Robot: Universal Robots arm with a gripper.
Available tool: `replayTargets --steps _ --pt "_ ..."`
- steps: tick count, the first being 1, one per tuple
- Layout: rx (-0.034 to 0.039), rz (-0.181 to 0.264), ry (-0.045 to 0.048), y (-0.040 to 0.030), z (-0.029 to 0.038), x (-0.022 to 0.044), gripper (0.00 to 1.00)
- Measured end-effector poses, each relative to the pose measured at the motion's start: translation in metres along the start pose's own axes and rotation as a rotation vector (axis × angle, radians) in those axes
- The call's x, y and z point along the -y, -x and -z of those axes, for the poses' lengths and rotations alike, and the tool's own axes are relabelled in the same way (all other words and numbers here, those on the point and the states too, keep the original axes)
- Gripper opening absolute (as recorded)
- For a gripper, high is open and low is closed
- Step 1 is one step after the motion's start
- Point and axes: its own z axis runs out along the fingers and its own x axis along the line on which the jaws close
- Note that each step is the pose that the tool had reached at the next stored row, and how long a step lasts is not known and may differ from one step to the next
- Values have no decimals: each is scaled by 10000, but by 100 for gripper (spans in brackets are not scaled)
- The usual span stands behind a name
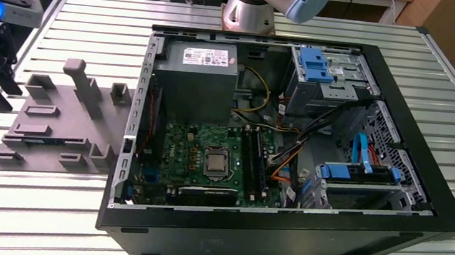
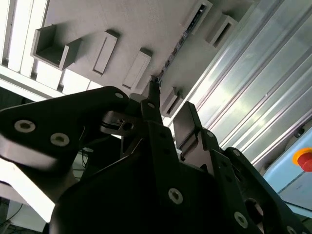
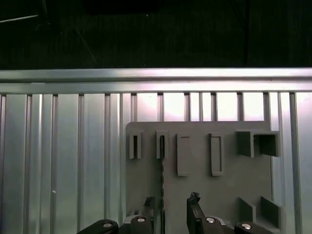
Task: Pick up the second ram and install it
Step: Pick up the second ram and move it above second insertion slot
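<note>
First wrist view: we log the gripper (image 3: 171, 200) with jaws apart, gripping nothing; the second ram (image 3: 162, 175) stands edge-up in the grey tray (image 3: 229, 185), long axis running lengthwise between both fingers.

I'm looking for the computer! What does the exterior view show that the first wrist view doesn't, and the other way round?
Exterior view: the open computer case with its green motherboard, and the arm's base. First wrist view: the second ram as a thin dark strip, edge-on, running between the open fingers. Both: the grey tray with upright blocks and the ribbed metal table.
</note>
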Motion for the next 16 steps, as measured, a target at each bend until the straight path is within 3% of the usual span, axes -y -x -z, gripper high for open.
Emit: replayTargets --steps 7,16 --pt "0 6 2 -19 -128 -10 39" --pt "1 7 -2 -102 -291 -46 39"
